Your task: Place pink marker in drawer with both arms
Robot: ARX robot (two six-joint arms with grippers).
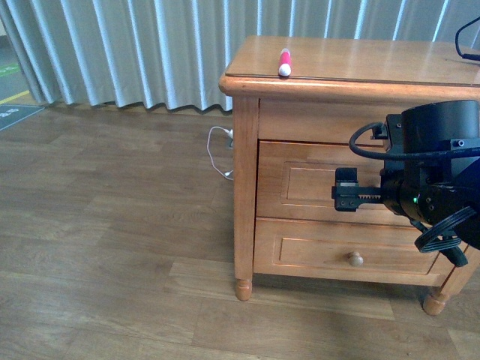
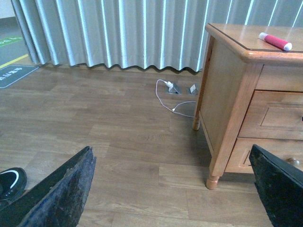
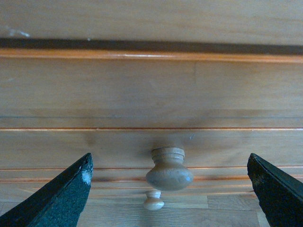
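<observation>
I hold the right gripper [image 1: 343,190] spread wide before the nightstand's [image 1: 244,187] upper drawer [image 1: 300,184], its knob [image 3: 169,171] dead ahead between the fingers, untouched. One pink marker [image 1: 285,61] lies on the nightstand top at the front edge, long axis front-to-back, white tip forward. My left gripper [image 2: 170,151], spread and empty, waits well off the nightstand's side. Two drawers, two knobs.

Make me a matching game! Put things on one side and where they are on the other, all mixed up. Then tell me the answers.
Things:
1. pink marker
2. white cable
3. right gripper

Places:
A. on the floor near the curtain
B. open, in front of the upper drawer
C. on top of the nightstand, near its edge

Pairs: 1-C, 2-A, 3-B
</observation>
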